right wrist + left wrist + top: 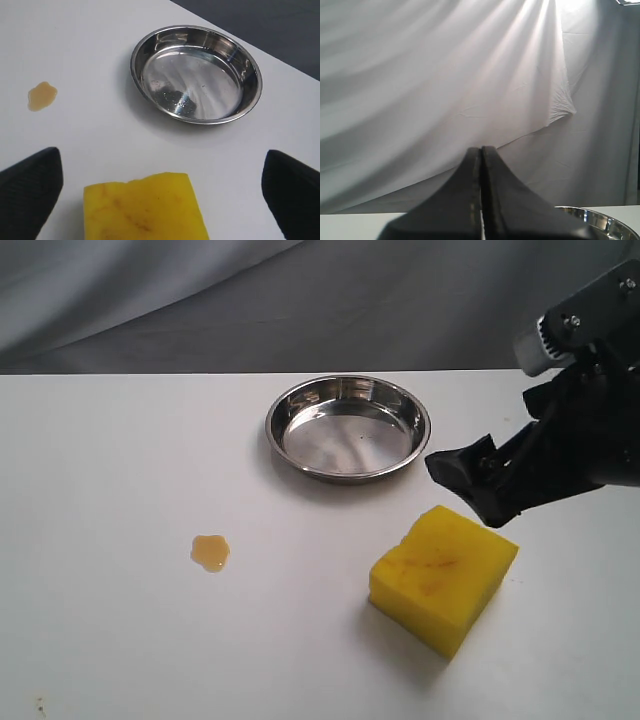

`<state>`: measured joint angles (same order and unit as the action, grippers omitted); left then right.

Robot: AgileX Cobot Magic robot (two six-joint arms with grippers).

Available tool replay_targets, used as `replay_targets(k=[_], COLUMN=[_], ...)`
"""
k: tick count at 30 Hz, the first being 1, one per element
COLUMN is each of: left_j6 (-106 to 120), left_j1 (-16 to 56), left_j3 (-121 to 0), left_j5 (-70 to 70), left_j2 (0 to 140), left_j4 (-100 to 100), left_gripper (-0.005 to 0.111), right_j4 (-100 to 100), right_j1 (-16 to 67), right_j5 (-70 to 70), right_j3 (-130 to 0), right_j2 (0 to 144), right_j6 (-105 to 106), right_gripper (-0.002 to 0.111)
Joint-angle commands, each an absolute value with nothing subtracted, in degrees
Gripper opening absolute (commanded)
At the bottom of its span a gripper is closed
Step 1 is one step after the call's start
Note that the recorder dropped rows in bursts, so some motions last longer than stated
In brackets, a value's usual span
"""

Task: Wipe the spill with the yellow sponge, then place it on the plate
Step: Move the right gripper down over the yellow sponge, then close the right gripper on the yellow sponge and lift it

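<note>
The yellow sponge (443, 575), with brownish stains on top, lies on the white table at the front right. My right gripper (470, 490) hovers just behind and above it, open wide. In the right wrist view its two black fingers (30, 190) flank the sponge (145, 210) without touching it. The spill (210, 552) is a small amber puddle to the left, also in the right wrist view (42, 95). The steel plate (275, 410) sits empty at the back centre. My left gripper (481, 152) is shut on nothing and points at the grey cloth backdrop; it is outside the exterior view.
A grey cloth backdrop (300, 300) hangs behind the table's far edge. The plate's rim (600, 217) shows in a corner of the left wrist view. A tiny dark speck (40, 705) lies at the table's front left.
</note>
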<state>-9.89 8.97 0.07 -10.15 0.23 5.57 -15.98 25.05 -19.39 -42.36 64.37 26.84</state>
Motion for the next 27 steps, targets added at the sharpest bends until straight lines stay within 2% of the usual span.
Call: replay_targets(k=[1,14,27], left_j6=[-9.9,-9.9,-10.0], left_j1=[9.3,9.3,9.3], left_j3=[0.0,0.0,0.0], left_j5=[-10.5,-10.5,-10.5], left_j2=[0.0,0.0,0.0], left_j4=[5.3,5.3,5.3], left_gripper=[0.0,0.0,0.0], right_j4=[-20.3,-20.1,-20.1], right_j1=[25.2,28.1,28.1], right_j5=[-17.7,-15.8,-11.5], right_j3=[-41.3,-39.2,-39.4], right_j2=[64.5,84.8,92.4], right_j6=[25.1,25.7,25.7], right_gripper=[0.105,0.105,0.105])
